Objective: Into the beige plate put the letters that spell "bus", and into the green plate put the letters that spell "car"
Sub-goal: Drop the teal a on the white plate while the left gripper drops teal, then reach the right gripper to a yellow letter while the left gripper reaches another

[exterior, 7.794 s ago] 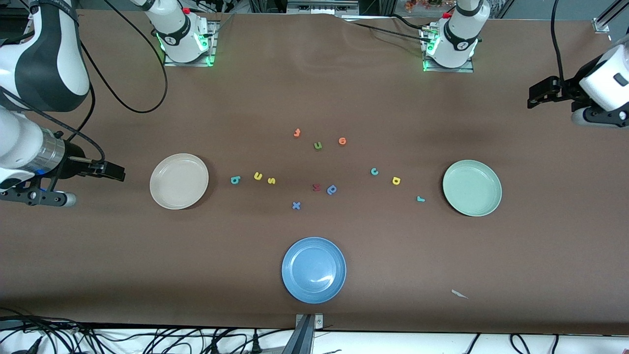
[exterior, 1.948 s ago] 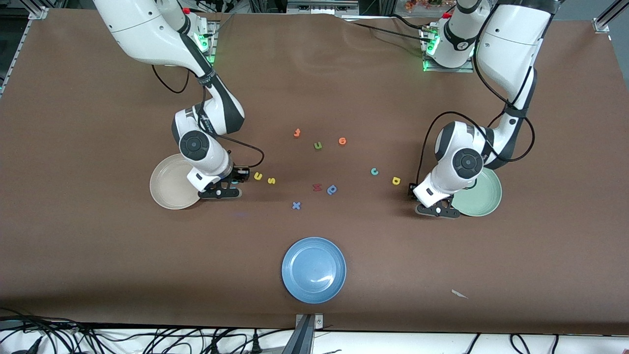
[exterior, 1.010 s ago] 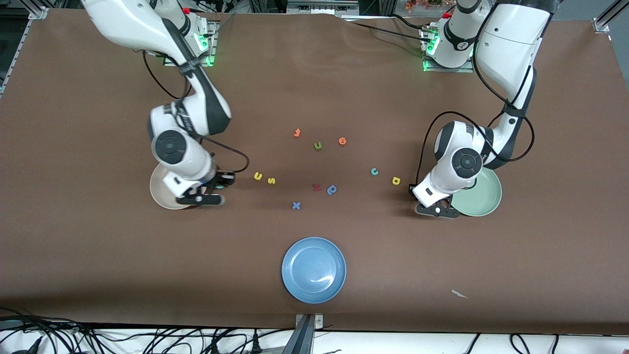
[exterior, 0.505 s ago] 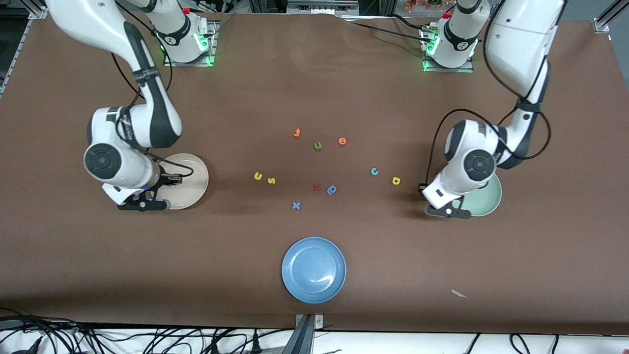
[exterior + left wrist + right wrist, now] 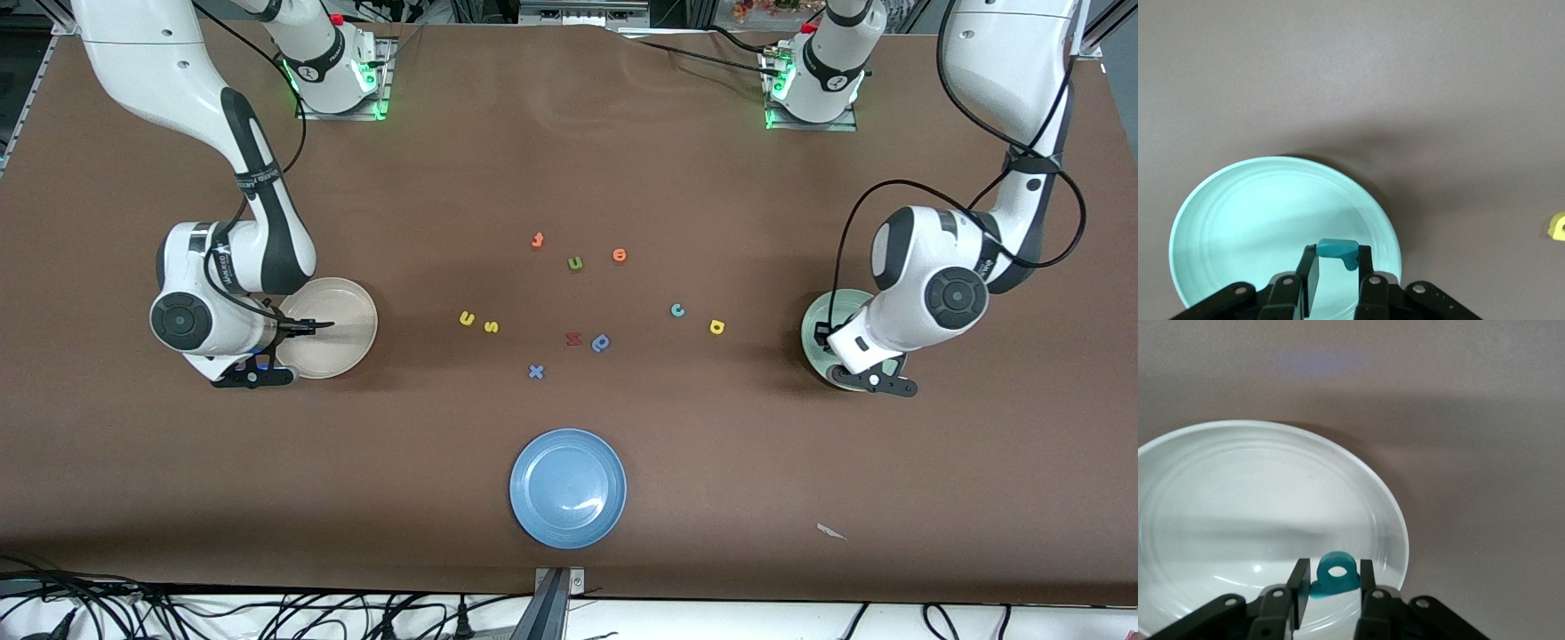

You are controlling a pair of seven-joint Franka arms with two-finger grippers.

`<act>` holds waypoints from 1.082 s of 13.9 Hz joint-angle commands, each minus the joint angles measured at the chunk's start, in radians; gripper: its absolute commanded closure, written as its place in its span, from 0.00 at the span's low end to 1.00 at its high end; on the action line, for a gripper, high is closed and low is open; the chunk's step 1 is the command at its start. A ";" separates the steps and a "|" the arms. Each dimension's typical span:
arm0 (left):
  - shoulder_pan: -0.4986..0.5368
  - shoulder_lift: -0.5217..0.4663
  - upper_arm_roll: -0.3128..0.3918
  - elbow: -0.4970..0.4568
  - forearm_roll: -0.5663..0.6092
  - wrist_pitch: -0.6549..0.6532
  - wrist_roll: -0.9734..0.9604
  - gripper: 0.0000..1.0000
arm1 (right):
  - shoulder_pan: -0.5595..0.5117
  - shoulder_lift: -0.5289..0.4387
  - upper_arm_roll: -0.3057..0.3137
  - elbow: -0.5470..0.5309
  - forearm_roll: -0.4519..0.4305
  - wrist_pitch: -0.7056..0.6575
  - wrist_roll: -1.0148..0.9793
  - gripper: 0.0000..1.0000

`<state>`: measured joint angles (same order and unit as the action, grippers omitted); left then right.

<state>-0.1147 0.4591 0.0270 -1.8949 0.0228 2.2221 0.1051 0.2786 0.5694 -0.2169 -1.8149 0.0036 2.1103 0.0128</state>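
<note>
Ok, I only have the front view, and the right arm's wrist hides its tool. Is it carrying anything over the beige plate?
Observer: Yes. In the right wrist view the teal b sits between the fingers of the right tool, above the beige plate.
Operator: And the left arm?
Observer: The left tool is shut on the teal r.
Operator: Is that one inside the green plate's rim?
Observer: Yes, it hangs over the floor of the green plate, close to the rim.
</note>
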 commanded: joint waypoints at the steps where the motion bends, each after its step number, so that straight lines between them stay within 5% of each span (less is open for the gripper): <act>1: 0.006 -0.016 -0.006 -0.030 0.019 -0.009 0.018 0.53 | -0.004 -0.009 0.008 0.012 0.013 -0.004 -0.014 0.00; 2: 0.006 -0.016 -0.006 -0.032 0.019 -0.009 0.018 0.35 | 0.005 -0.016 0.011 0.022 0.015 -0.012 -0.005 0.00; 4: 0.006 -0.014 -0.007 -0.032 0.017 -0.009 0.016 0.23 | 0.031 -0.032 0.027 0.063 0.016 -0.033 0.076 0.00; 8: 0.003 -0.014 -0.016 -0.030 -0.001 -0.009 -0.011 0.23 | 0.036 -0.065 0.163 0.078 0.019 -0.069 0.277 0.01; 12: -0.013 -0.016 -0.128 -0.026 0.000 -0.009 -0.262 0.23 | 0.037 -0.057 0.267 0.082 0.021 -0.030 0.528 0.01; 15: -0.026 -0.011 -0.145 -0.029 0.000 -0.001 -0.334 0.20 | 0.037 -0.033 0.330 0.060 0.021 0.029 0.666 0.01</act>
<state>-0.1389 0.4594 -0.1186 -1.9157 0.0215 2.2197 -0.1927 0.3270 0.5201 0.0724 -1.7387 0.0111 2.0968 0.5909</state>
